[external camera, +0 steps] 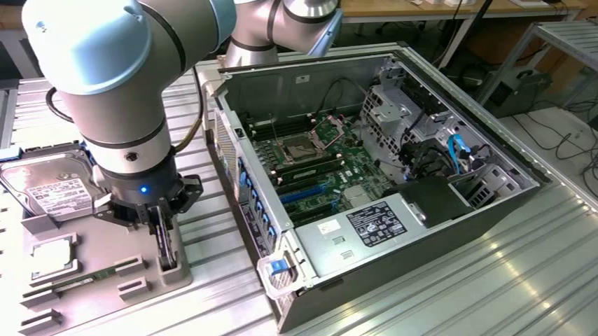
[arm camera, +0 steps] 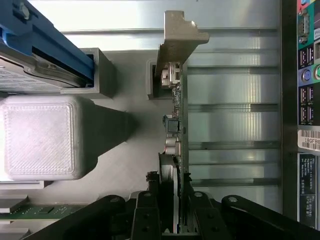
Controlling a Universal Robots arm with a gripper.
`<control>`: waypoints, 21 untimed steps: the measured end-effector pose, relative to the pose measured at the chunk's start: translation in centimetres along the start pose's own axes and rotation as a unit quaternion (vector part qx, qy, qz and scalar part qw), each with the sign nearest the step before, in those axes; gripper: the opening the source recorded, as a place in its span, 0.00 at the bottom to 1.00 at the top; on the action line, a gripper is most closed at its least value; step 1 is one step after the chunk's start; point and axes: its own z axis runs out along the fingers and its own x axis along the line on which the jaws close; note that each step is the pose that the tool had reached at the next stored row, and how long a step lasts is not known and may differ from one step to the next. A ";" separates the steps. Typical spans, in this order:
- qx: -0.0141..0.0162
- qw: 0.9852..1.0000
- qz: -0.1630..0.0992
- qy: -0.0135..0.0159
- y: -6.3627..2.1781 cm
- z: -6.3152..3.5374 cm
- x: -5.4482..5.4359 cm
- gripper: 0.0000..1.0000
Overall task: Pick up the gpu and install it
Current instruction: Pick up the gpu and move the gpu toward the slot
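Observation:
The gpu (external camera: pixel 170 260) is a thin dark card standing on edge in a slot of the grey holder (external camera: pixel 140 283) at the exterior view's left. My gripper (external camera: pixel 164 229) reaches straight down onto it. In the wrist view the gpu (arm camera: pixel 178 115) is seen edge-on, with its silver end bracket (arm camera: pixel 179 35) at the far end and the curved fan housing near my fingers. My gripper (arm camera: pixel 172 195) straddles the card, one black finger (arm camera: pixel 150 202) pressed to each face, shut on it. The card still sits in its slot.
A silver hard drive (external camera: pixel 56 189) with a white label and a green memory stick (external camera: pixel 80 281) rest on the same holder. The open computer case (external camera: pixel 495 210) lies to the exterior view's right, with its motherboard (external camera: pixel 318 161) exposed. The case's rear ports (arm camera: pixel 307 75) are close beside the card.

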 end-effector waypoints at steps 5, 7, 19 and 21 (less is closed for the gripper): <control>0.000 1.000 0.000 0.000 0.04 -0.80 0.0 0.27; 0.000 1.000 0.000 0.000 0.05 -0.93 0.0 0.27; 0.000 1.000 0.000 0.000 0.07 -1.46 0.0 0.27; 0.000 1.000 0.000 0.000 0.08 -1.53 0.0 0.27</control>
